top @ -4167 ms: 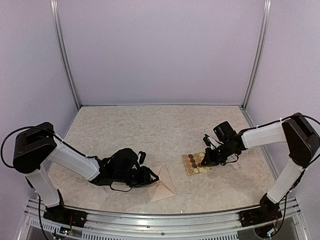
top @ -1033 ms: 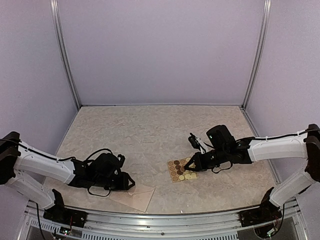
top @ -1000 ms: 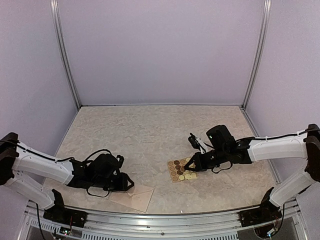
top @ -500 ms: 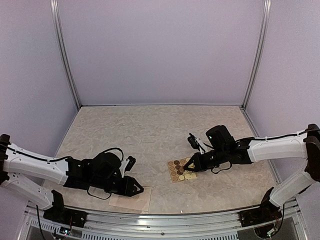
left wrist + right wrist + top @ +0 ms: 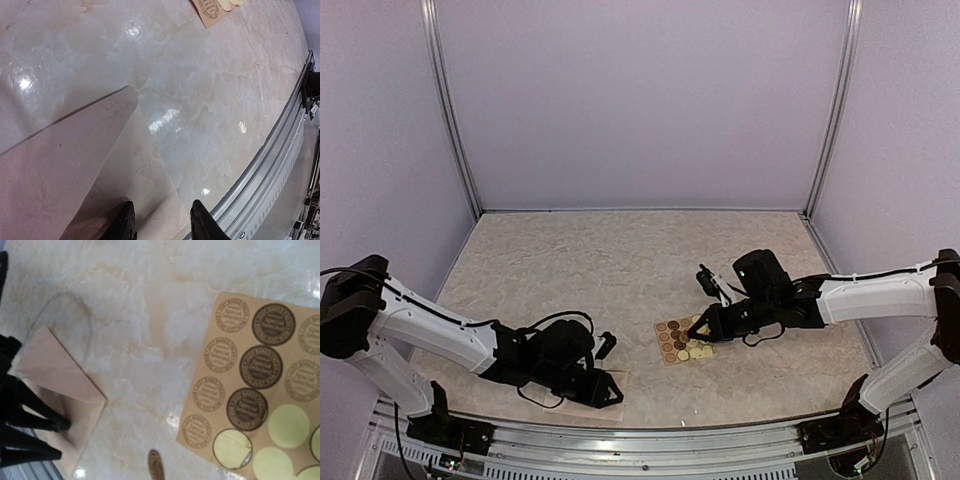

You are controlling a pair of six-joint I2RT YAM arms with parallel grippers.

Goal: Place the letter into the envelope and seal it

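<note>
While the left arm is swinging its wrist further along the near edge, we are finding the envelope (image 5: 145, 195) lying flat directly under the left gripper (image 5: 165, 223). Its body is running out ahead of the fingertips, and its pointed flap (image 5: 60, 170) is lying folded over it. Half a second ago the overhead view was showing most of the envelope beside that wrist; now the hand is covering only about half of it.

Those jaws are standing partly apart with paper across the gap and nothing pinched between them. We are therefore reading the hand as released; whether it is hovering over the paper or pressing on it we cannot tell. No letter is showing anywhere, and we cannot say whether it is already inside.

Well ahead of this hand, the sticker sheet (image 5: 250, 370) is lying on the table (image 5: 620, 250). The right gripper (image 5: 705, 327) is staying clenched over the sheet's edge, unmoved through the last second. A brown sticker (image 5: 155, 465) is showing just at its tip, though whether it is pinched there we cannot tell.

We are judging that the flap is already folded down, that the left hand is over the closed envelope, and that the seal is still to come.
</note>
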